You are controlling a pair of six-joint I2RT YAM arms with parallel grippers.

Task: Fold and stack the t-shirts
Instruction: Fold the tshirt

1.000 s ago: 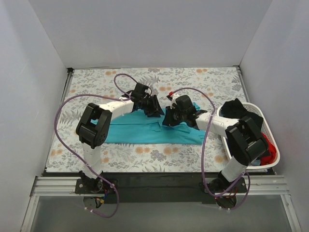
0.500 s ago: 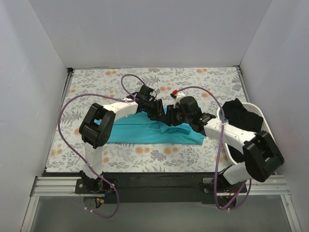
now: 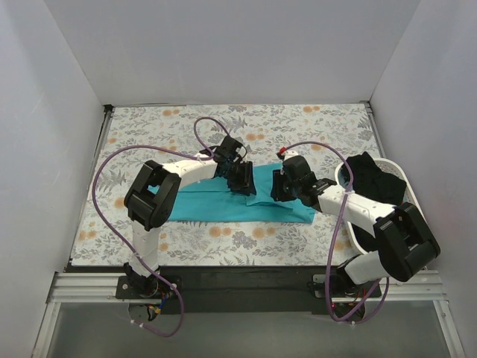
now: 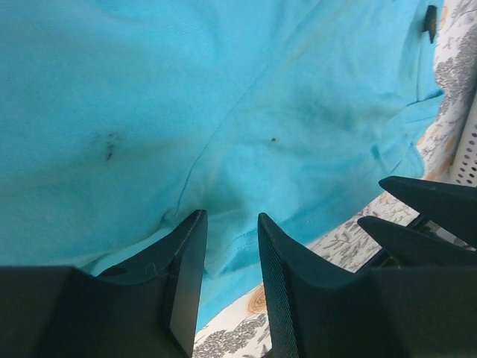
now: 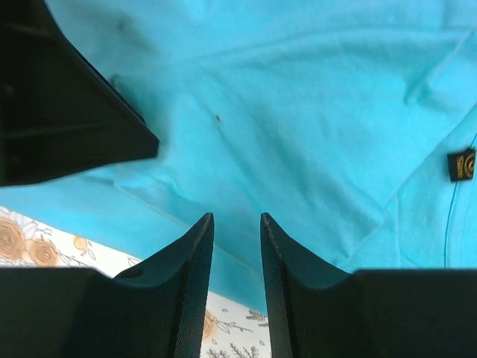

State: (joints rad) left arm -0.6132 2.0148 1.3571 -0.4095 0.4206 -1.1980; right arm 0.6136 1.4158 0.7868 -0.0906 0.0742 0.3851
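Grey flowered cloth (image 3: 149, 127) covers the table, and the teal shirt (image 3: 216, 207) lies spread across its middle, left of the white basket (image 3: 405, 176). The left gripper (image 3: 244, 183) sits low over the shirt's far middle, its jaws narrow; whether they nip the fabric I cannot tell. The right gripper (image 3: 279, 186) hangs near it over the shirt's right half, jaws slightly apart, nothing between them.

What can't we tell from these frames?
Grip on the teal shirt: cloth shows behind the left fingers and right fingers, contact unclear; top view, the left arm and right arm cover them.
Basket contents beneath the black shirt: right arm covers them, top view.
Shirt label: too small to read, right wrist view.
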